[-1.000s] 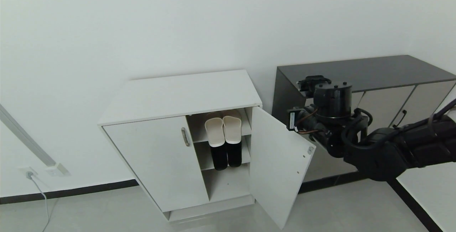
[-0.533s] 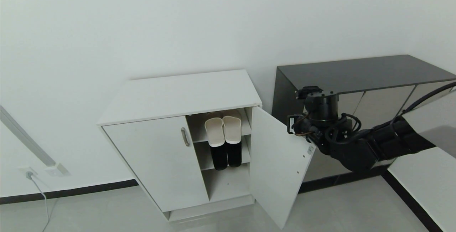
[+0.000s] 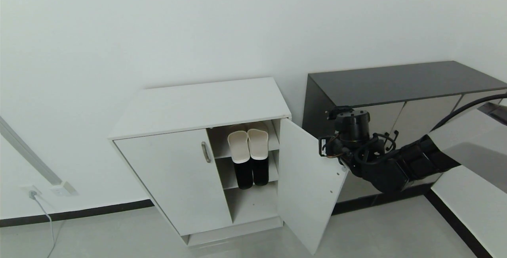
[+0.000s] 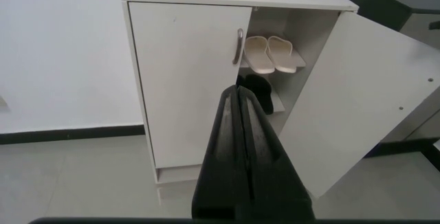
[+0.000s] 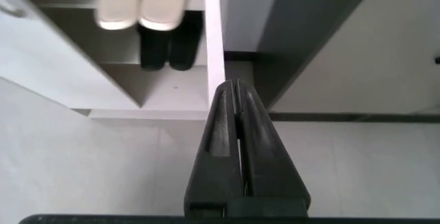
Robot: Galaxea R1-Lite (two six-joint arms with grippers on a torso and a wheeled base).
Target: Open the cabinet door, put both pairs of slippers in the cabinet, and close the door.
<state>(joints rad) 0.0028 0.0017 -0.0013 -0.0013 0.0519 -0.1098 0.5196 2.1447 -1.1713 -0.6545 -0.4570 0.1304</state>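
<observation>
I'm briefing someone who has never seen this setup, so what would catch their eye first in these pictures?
The white cabinet against the wall stands out, its right door swung wide open on white slippers on the upper shelf and black slippers on the shelf just below. Next comes the right gripper, shut, close by that door's free edge, in front of the dark sideboard to the cabinet's right.
</observation>
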